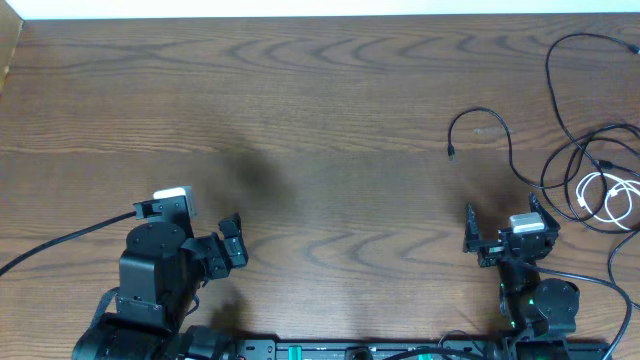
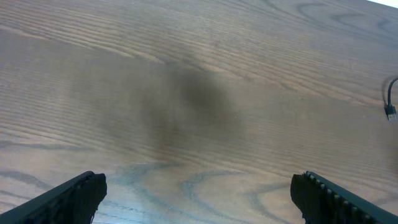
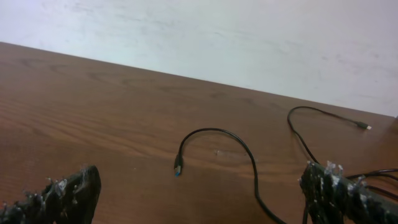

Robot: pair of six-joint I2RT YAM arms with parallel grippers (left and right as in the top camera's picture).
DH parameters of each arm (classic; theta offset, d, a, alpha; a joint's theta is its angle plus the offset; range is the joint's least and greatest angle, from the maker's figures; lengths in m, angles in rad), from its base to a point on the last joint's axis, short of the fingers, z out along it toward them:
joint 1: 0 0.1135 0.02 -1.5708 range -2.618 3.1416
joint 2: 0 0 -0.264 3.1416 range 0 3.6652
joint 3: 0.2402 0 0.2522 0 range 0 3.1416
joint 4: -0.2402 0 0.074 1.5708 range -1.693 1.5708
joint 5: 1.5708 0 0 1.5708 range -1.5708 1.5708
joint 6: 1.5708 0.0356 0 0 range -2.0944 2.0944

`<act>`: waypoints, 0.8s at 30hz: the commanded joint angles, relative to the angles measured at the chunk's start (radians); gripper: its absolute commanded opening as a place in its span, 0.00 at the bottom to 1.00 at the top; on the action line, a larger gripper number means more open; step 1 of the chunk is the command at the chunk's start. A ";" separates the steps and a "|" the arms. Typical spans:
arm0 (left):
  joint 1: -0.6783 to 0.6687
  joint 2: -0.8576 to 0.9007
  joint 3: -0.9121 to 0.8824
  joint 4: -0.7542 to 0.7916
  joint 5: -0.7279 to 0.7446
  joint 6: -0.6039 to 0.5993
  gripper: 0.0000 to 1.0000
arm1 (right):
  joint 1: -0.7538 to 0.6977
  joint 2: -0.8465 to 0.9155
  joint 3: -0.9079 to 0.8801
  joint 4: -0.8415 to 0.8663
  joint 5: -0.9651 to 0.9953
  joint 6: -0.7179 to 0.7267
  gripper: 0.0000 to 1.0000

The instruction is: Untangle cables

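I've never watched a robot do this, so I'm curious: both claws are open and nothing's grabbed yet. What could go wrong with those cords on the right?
1. The white cable lies coiled among overlapping black cables; the open right gripper might pinch several cords and tighten the knot.
2. One black cord's end sits near the far edge of the table; a tug could drag it off.

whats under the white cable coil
Only the wooden table shows under the white cable. Black cables cross it; which strand lies on top is too small to tell.
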 commanded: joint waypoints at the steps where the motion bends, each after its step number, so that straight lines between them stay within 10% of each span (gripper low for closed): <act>1: -0.004 -0.002 -0.003 -0.002 -0.006 -0.005 1.00 | 0.007 -0.004 -0.001 -0.005 0.008 0.000 0.99; 15: 0.015 -0.008 -0.008 -0.003 -0.021 0.043 1.00 | 0.007 -0.004 -0.001 -0.005 0.008 0.000 0.99; 24: 0.183 -0.307 -0.327 0.272 -0.020 0.105 1.00 | 0.007 -0.004 -0.001 -0.005 0.008 0.000 0.99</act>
